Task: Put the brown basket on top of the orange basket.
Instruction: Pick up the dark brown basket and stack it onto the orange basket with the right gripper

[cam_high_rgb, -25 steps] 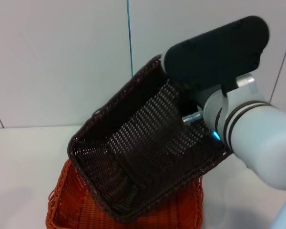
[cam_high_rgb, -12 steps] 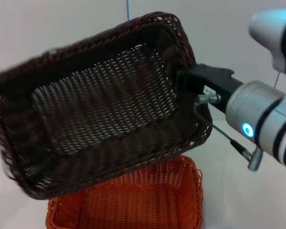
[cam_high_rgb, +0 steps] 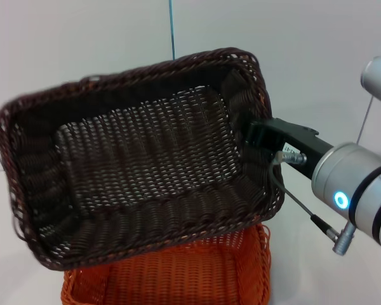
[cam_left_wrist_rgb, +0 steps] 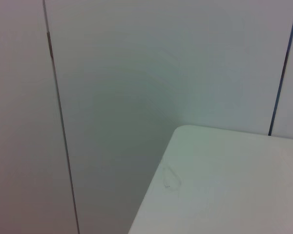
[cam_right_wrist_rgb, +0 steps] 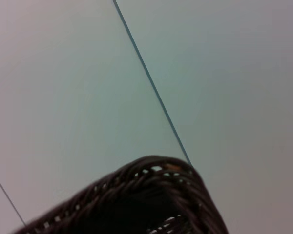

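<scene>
A white panelled wall [cam_high_rgb: 82, 44] with thin vertical seams fills the background, and a white table [cam_high_rgb: 6, 241] lies below it. The left wrist view shows only this wall and one rounded corner of the table; the left gripper itself is not visible in any view.

In the head view, the brown basket [cam_high_rgb: 140, 159] is in the air and takes most of the picture. It is tilted, with its open side turned toward the camera, so the woven floor and the braided rim can be seen. Its left end is lower than its right end.

At about 6 o'clock from it, the orange basket [cam_high_rgb: 178, 273] stands on the table. The brown one hangs above it and hides its far edge; I cannot tell if the two are touching.

At about 3 o'clock from the brown basket's centre, the right gripper [cam_high_rgb: 257, 135] pinches the rim of its short right wall. The silver arm continues toward the lower right. The right wrist view shows only a corner of the brown rim against the wall.
</scene>
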